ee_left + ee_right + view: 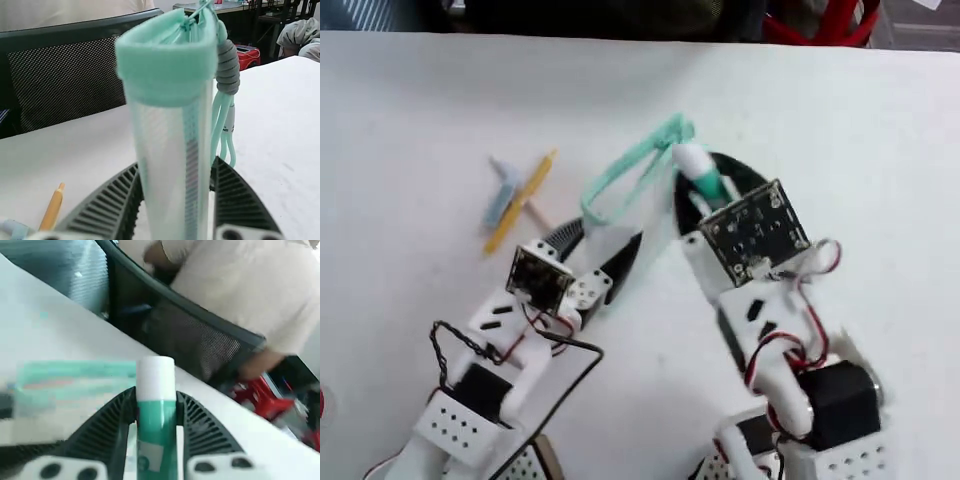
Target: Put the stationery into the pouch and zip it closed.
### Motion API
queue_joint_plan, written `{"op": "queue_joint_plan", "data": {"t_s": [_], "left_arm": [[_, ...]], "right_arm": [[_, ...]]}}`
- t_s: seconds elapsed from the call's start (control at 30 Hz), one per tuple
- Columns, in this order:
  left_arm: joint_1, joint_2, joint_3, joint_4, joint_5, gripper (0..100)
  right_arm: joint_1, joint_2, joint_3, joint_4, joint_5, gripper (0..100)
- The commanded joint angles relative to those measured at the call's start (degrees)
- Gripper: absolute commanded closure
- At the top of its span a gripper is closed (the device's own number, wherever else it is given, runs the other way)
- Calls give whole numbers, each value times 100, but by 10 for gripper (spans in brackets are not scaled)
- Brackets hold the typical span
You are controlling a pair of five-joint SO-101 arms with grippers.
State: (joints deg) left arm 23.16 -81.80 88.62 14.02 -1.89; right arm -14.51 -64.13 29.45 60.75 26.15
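A clear pouch (632, 172) with mint-green trim is held up off the white table; my left gripper (598, 250) is shut on its lower end, and the pouch (172, 125) stands between the jaws in the left wrist view. My right gripper (705, 195) is shut on a green glue stick with a white cap (698, 168), its cap close to the pouch's far end. In the right wrist view the glue stick (156, 415) sits between the jaws with the pouch (75, 385) just beyond. A yellow pencil (520, 203) and a light-blue item (503, 192) lie on the table to the left.
The white table (840, 130) has free room at the right and at the far left. A black chair (60, 75) and a seated person (250, 285) are beyond the far edge. A red object (820, 25) stands behind the table.
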Motion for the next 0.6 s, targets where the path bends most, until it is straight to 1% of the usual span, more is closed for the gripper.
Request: {"op": "queue_joint_plan", "data": {"t_s": [0.0, 0.07, 0.13, 0.27, 0.43, 0.53, 0.57], "left_arm": [[-31, -48, -53, -141, 53, 789], [-22, -66, -53, -123, 53, 789], [-22, -66, -53, -123, 53, 789], [-22, -66, -44, -114, 53, 789], [-22, -66, -44, -114, 53, 789], [-22, -66, -44, -114, 53, 789], [-22, -66, -44, -114, 53, 789]], "right_arm": [[1525, 541, 360, 215, 712, 981], [1895, 1138, 712, 92, 1152, 981], [2246, 1833, 923, -101, 1415, 981], [2782, 3398, 941, -567, 1600, 981], [2932, 5165, 923, -1402, 1591, 978], [2941, 5851, 703, -1569, 1565, 968], [2958, 6018, 598, -1560, 1556, 946]]}}
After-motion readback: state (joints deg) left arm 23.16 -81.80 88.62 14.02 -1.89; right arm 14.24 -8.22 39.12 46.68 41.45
